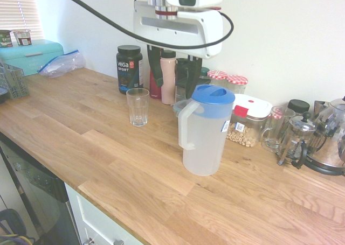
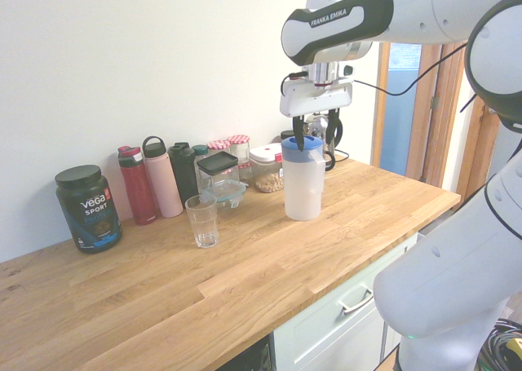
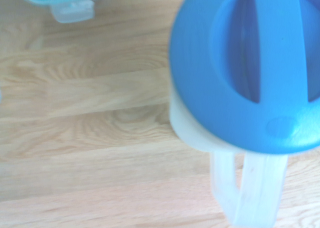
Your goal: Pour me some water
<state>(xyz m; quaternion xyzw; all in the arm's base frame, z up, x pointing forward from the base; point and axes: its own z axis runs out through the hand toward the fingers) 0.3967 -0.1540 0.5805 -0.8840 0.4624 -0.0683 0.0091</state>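
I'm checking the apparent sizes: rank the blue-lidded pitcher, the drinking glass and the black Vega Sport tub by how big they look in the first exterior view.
1. Blue-lidded pitcher
2. Black Vega Sport tub
3. Drinking glass

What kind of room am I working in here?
Most likely a home kitchen: there's a wooden counter with a drawer below, a French press, and a lidded container of dry food standing near the pitcher.
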